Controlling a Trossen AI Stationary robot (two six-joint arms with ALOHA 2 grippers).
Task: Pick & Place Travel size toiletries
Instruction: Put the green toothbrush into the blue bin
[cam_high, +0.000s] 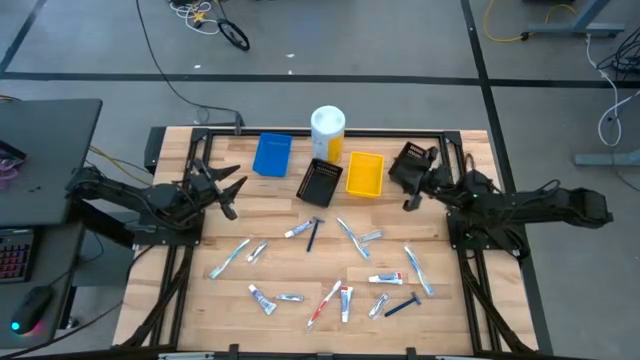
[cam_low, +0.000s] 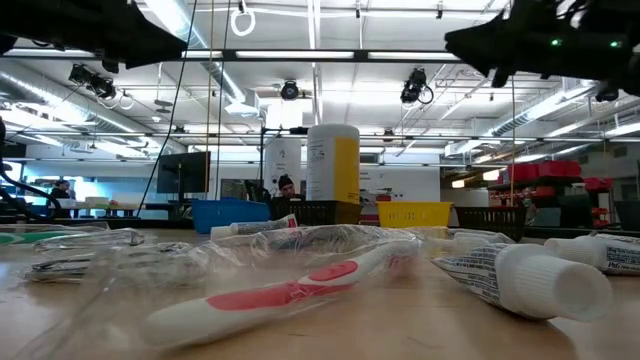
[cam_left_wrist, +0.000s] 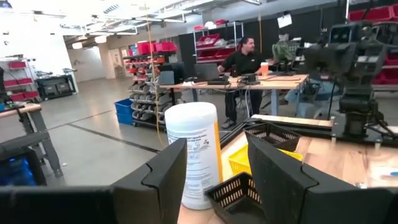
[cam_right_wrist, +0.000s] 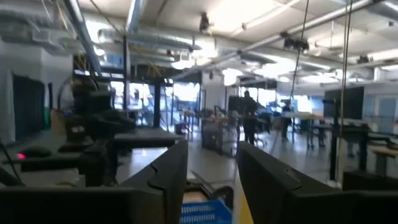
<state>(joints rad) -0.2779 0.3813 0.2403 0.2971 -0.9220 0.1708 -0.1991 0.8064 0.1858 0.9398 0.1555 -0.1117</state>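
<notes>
Toiletries (cam_high: 330, 265) scattered on table (cam_high: 470, 320), both pincers raised, empty

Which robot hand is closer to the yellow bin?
The right gripper. It hovers just beside the yellow bin, on the bin's right in the high view. The left gripper is far off on the other side, past the black bin and blue bin.

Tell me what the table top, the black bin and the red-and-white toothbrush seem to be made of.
Table top: looks like light wood, matt, with visible plank seams and grain.
Black bin: probably moulded plastic, its walls an open lattice in the left wrist view.
Red-and-white toothbrush: apparently smooth plastic, seemingly sealed in a clear, crinkled film wrapper that catches the light.
</notes>
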